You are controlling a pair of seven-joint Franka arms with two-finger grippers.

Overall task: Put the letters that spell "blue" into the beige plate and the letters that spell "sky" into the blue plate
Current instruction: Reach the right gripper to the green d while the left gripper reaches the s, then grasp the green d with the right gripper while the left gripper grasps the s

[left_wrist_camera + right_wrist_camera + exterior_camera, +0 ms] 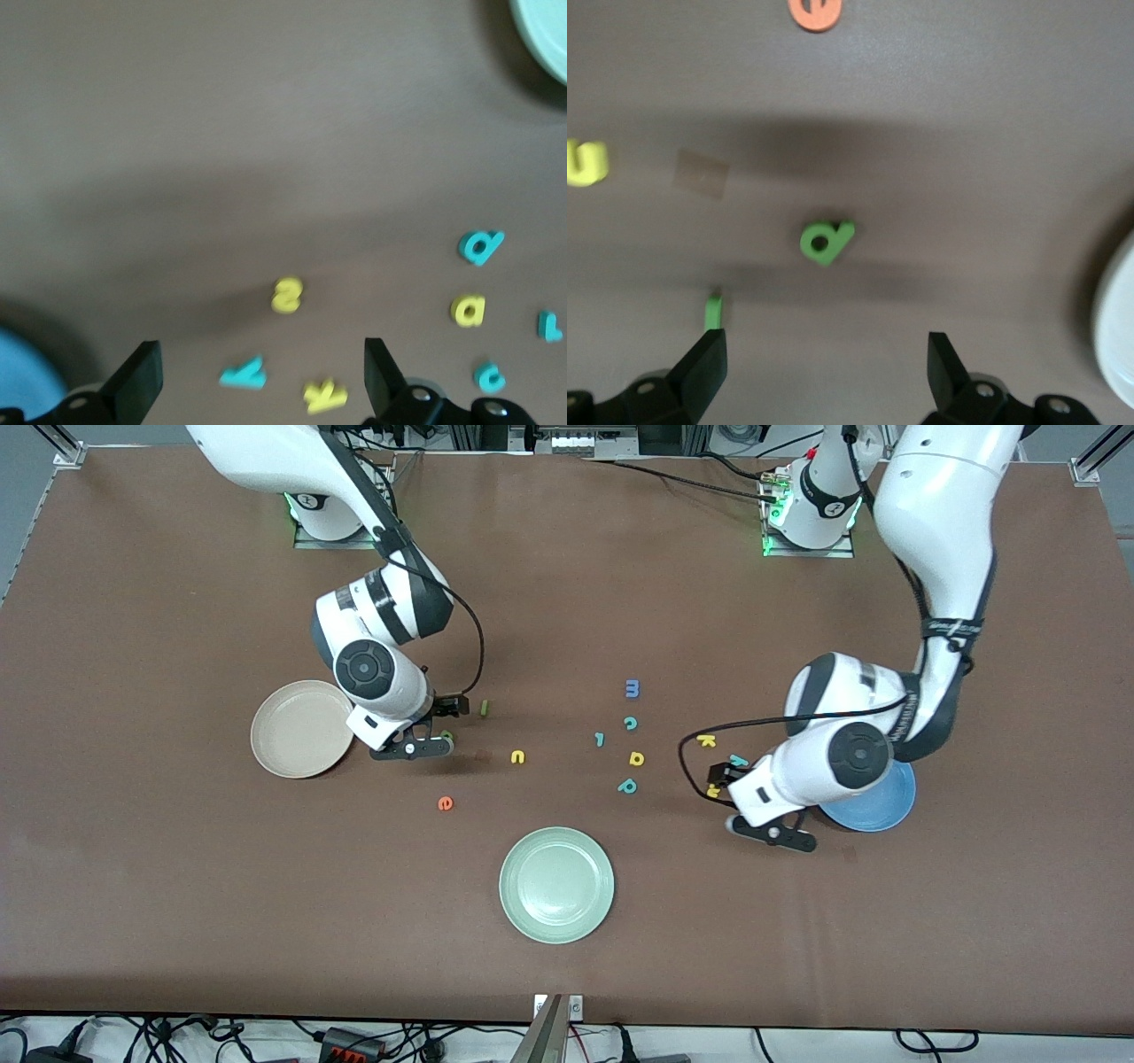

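Note:
My right gripper (pixel 440 726) hangs open over the dark green b (pixel 447 737) (pixel 826 240), beside the beige plate (pixel 301 729) (pixel 1118 328). The green l (pixel 484 708) (pixel 714 310) lies close to one fingertip (pixel 704 367). The yellow u (pixel 517 756) (pixel 586 162) and orange e (pixel 446 803) (pixel 815 11) lie apart from it on the table. My left gripper (pixel 722 775) (pixel 261 367) is open over the teal y (pixel 737 760) (pixel 244 374), with the yellow k (pixel 706 740) (pixel 324 395) and yellow s (pixel 286 295) close by. The left arm covers part of the blue plate (pixel 877 802) (pixel 27 372).
A pale green plate (pixel 556 884) (pixel 545 31) sits nearest the front camera. Loose letters in the middle: blue m (pixel 632 687), teal c (pixel 630 724) (pixel 488 378), teal l (pixel 600 739) (pixel 549 326), yellow a (pixel 636 758) (pixel 468 310), teal p (pixel 627 786) (pixel 479 246).

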